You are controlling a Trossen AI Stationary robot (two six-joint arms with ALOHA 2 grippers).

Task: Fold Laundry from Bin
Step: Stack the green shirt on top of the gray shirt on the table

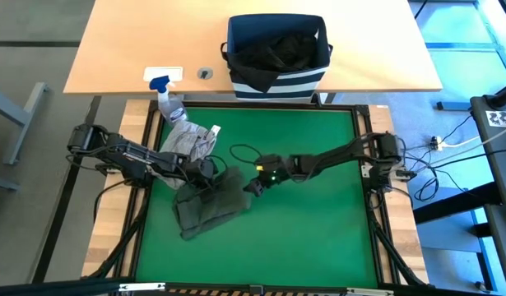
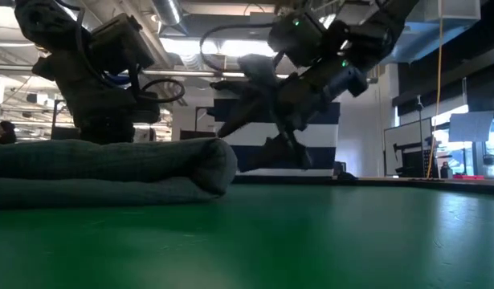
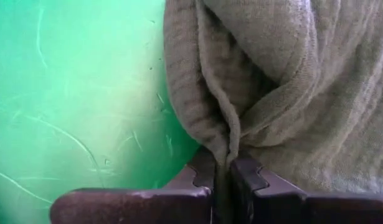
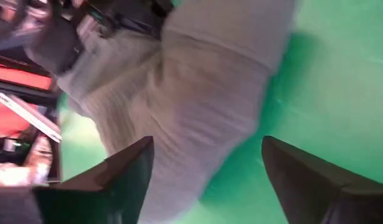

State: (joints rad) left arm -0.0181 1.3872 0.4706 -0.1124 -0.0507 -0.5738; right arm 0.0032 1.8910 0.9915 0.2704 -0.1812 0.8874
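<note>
The dark olive garment [image 1: 210, 205] lies folded into a thick pad on the green mat [image 1: 318, 238]; in the low view its rounded folded end [image 2: 210, 164] rests on the mat. My left gripper [image 1: 208, 170] is shut on the pad's far edge. My right gripper [image 1: 254, 187] stands open at the pad's right corner, above the mat, its fingers [image 4: 122, 177] on either side of the cloth's edge and apart from it. A light grey garment [image 1: 191, 140] lies crumpled at the mat's far left. The navy striped bin [image 1: 277, 78] stands beyond the mat with black cloth [image 1: 277, 49] inside. My left gripper pinches a raised pucker of the olive cloth [image 3: 228, 140] between its two fingers, at the garment's edge beside bare mat. The fingers come slanting down from the table's left. The pinched cloth is a fold, so more than one layer. The garment lies on the mat.
A clear spray bottle with a blue nozzle [image 1: 169, 103] stands at the mat's far left corner beside the grey garment. The wooden tabletop [image 1: 137, 41] behind carries the bin. The mat's right half and near part are bare green.
</note>
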